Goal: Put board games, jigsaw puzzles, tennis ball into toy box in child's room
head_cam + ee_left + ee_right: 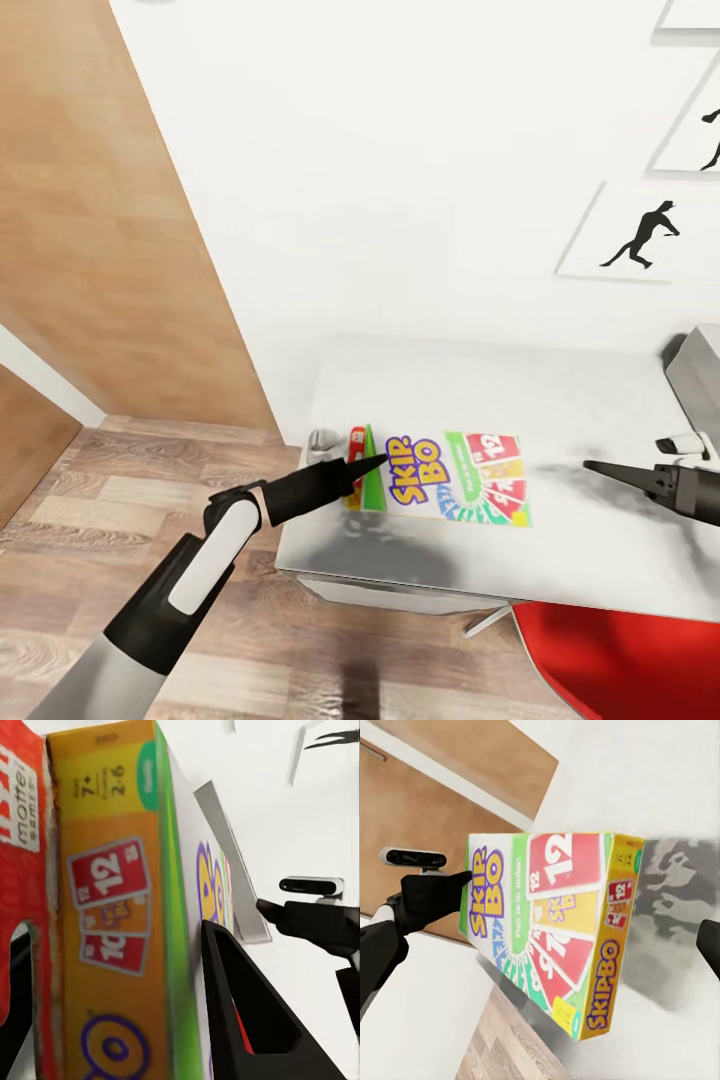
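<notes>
The green, white and red "SKIP-BO" board game (440,477) hangs tilted a little above the left end of the pale grey table (450,385), casting a shadow on it. My left gripper (374,463) is shut on the box's left edge. In the left wrist view, its dark fingers (247,1012) clamp either side of the box's narrow end (112,915). My right gripper (592,466) hovers to the box's right, apart from it, open and empty. The right wrist view faces the box's printed face (547,922). A corner of the grey toy box (698,378) shows at the far right.
A red chair (620,660) stands under the table's front edge at the lower right. A white wall with framed silhouette pictures (640,235) rises behind the table. A wooden panel (100,200) and wood floor (130,480) lie to the left.
</notes>
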`<state>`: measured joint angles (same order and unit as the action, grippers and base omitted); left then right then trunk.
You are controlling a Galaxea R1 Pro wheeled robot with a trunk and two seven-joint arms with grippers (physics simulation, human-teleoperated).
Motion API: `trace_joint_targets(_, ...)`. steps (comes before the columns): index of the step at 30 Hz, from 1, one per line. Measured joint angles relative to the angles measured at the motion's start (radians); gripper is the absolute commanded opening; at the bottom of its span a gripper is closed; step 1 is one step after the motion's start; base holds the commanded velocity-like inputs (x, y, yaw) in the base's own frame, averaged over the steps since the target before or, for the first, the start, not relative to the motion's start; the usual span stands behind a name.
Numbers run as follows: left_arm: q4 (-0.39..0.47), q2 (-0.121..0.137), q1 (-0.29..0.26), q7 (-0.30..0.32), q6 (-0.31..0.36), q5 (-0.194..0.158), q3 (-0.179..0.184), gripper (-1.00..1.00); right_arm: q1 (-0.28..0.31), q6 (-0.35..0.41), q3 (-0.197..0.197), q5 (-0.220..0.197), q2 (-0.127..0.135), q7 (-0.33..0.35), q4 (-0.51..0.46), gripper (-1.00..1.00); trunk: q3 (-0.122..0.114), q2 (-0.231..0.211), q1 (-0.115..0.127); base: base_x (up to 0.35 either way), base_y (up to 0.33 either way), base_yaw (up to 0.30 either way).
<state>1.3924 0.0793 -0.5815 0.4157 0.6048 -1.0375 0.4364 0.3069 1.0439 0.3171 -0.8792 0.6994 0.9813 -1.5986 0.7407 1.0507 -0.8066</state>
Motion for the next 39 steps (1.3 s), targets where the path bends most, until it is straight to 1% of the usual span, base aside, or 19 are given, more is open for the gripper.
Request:
trace_joint_targets(9,0.0,-0.001,0.005,0.053,-0.004,0.004,-0.001,-1.0,0.001,0.0,0.005,0.0,0.001,-0.001,0.0,1.0,0.0,0.0,0.0,0.0,0.0,0.0)
trace_joint_targets(19,0.0,-0.008,0.005,0.083,-0.005,0.004,-0.001,-1.0,-0.001,0.0,-0.002,0.0,-0.003,-0.001,0.0,1.0,0.0,0.0,0.0,0.0,0.0,0.0)
trace_joint_targets(23,0.0,-0.012,0.005,0.089,-0.005,0.003,-0.001,-1.0,-0.001,0.0,-0.005,0.0,-0.02,-0.001,0.0,1.0,0.0,0.0,0.0,0.0,0.0,0.0)
trace_joint_targets(24,0.0,-0.013,0.005,0.089,-0.005,0.003,-0.001,-1.0,0.0,0.0,-0.006,0.001,-0.026,-0.001,0.0,1.0,0.0,0.0,0.0,0.0,0.0,0.0)
trace_joint_targets(25,0.0,-0.014,0.005,0.09,-0.005,0.001,-0.001,-1.0,0.001,0.0,-0.007,0.001,-0.038,-0.001,0.0,1.0,0.0,0.0,0.0,0.0,0.0,0.0)
trace_joint_targets(26,0.0,-0.014,0.005,0.09,-0.005,0.002,-0.001,-1.0,0.001,0.0,-0.007,0.001,-0.038,-0.001,0.0,1.0,0.0,0.0,0.0,0.0,0.0,0.0)
trace_joint_targets(27,0.0,-0.016,0.005,0.091,-0.005,-0.001,-0.001,-1.0,0.002,0.0,-0.008,0.002,-0.048,-0.002,0.0,1.0,0.0,0.0,0.0,0.0,0.0,0.0)
trace_joint_targets(38,0.001,-0.027,0.004,0.09,-0.005,-0.003,0.001,-1.0,0.005,0.0,-0.012,0.002,-0.075,-0.019,0.0,1.0,0.0,0.0,0.0,0.0,0.0,0.0)
trace_joint_targets(39,0.0,-0.033,0.004,0.089,-0.004,-0.003,0.001,-1.0,0.006,0.0,-0.014,0.002,-0.087,-0.033,0.0,1.0,0.0,0.0,0.0,0.0,0.0,0.0)
